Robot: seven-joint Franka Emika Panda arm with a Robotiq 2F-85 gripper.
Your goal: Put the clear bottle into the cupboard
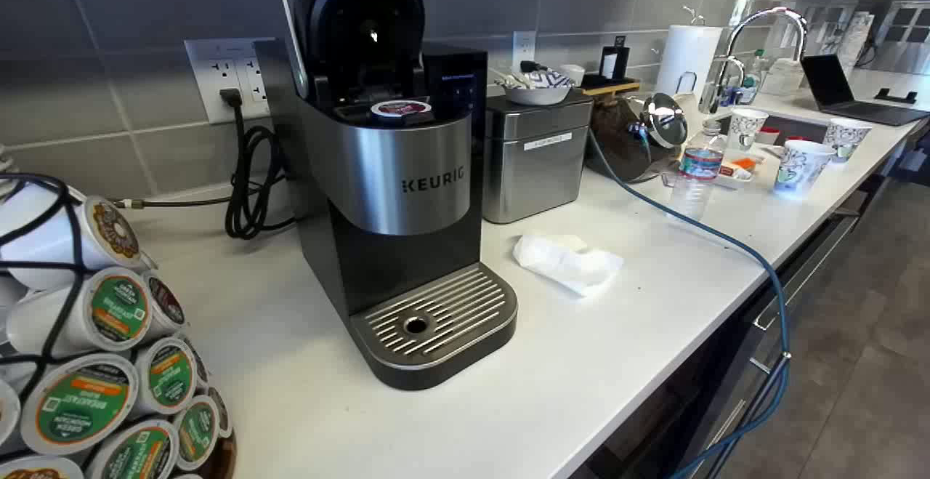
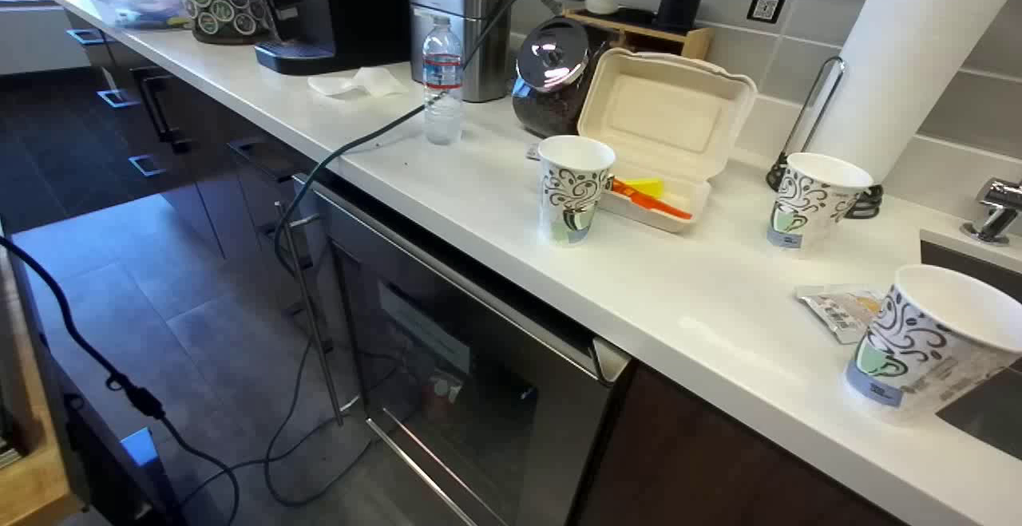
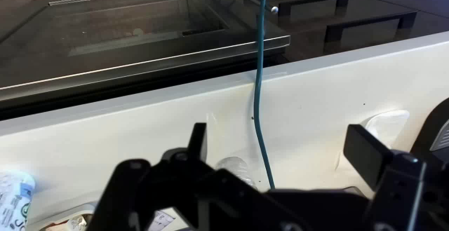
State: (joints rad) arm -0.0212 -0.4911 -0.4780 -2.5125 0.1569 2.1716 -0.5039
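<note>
In the wrist view, the clear bottle (image 3: 235, 166) shows partly behind the wide-spread hand (image 3: 281, 144).

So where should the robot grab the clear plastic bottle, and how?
Probably around the labelled part of the clear plastic bottle, reaching level from the front edge of the white counter: the round bottle stands upright, with the thin teal cable to one side.

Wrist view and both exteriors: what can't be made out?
Clear bottle: wrist view, mostly hidden behind the fingers.
Paper cup: wrist view, cut off by left edge.
Coffee maker: in an exterior view, cut off by top edge.
Steel bin label: in an exterior view, too small to read.
</note>
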